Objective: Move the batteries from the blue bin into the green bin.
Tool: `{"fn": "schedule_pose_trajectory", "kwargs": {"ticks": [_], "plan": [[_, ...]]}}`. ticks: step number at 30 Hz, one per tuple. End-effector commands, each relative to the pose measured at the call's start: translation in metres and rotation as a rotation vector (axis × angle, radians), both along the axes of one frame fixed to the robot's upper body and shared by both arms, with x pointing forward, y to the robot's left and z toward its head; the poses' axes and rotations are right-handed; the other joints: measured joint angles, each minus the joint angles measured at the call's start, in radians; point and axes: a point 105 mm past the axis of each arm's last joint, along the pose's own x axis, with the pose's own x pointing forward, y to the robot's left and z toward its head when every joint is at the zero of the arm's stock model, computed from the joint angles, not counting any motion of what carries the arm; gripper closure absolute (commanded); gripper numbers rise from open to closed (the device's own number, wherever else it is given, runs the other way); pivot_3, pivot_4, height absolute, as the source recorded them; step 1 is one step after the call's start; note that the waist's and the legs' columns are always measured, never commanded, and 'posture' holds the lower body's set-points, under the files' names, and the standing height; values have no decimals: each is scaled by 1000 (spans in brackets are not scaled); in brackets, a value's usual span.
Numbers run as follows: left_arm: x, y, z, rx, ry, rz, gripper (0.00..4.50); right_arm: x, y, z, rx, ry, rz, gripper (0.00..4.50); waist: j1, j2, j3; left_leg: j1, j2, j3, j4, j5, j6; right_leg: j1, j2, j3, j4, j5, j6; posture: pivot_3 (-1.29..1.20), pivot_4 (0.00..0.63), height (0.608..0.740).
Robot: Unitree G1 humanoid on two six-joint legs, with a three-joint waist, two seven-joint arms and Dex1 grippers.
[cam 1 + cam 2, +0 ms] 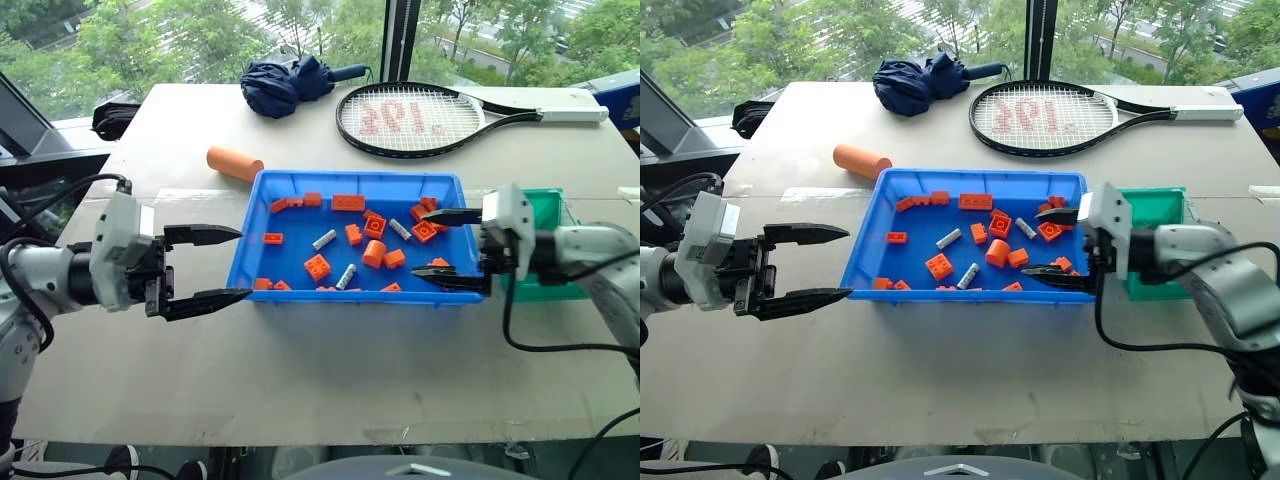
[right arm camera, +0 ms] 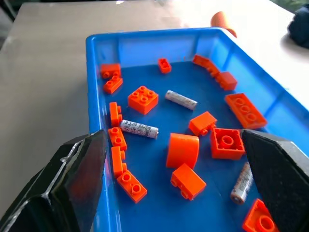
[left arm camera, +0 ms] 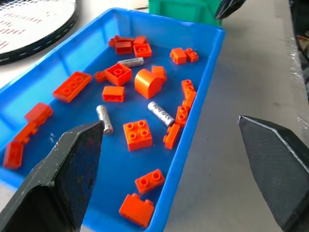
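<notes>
The blue bin (image 1: 355, 180) sits mid-table with several orange toy bricks and three silver batteries (image 1: 324, 239) (image 1: 347, 276) (image 1: 400, 229) lying loose in it. The same batteries appear in the right wrist view (image 2: 139, 128) (image 2: 181, 99) (image 2: 242, 182). The green bin (image 1: 545, 210) stands just past the blue bin's right end, partly hidden by my right arm. My left gripper (image 1: 243, 264) hangs open and empty just outside the blue bin's left rim, pointing at it. My right gripper (image 1: 420, 243) is open and empty over the bin's right end, pointing left.
An orange cylinder (image 1: 235, 163) lies on the table behind the blue bin's left corner. Farther back are a tennis racket (image 1: 415, 118) and a folded dark blue umbrella (image 1: 285, 85). Bare table surface runs along the front of the bin.
</notes>
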Motion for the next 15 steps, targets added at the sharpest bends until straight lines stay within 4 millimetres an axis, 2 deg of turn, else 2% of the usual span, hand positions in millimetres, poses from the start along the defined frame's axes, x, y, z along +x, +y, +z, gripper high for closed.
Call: {"fn": "schedule_pose_trajectory", "kwargs": {"ticks": [1,4,7,15], "plan": [[0,-2,12,43,-35,-33,0,13,28,-5,-134,-80,157,58,-3,0,1,-1,0,0,0,0,0,-1,0,0,1,0,0,0,150,740],[-1,3,11,84,-26,-17,0,25,59,-7,-190,-99,260,58,-17,1,1,0,0,1,0,0,0,-2,3,1,2,0,0,0,150,740],[-6,11,8,111,-9,9,0,35,81,-15,-280,-143,343,58,-22,0,1,-2,3,0,-1,0,-1,-3,3,0,1,0,0,0,150,740],[-24,26,5,118,7,129,0,46,111,-31,-420,-188,487,58,-25,0,3,-5,3,1,-1,4,-6,-7,2,1,3,0,0,0,150,740]]}}
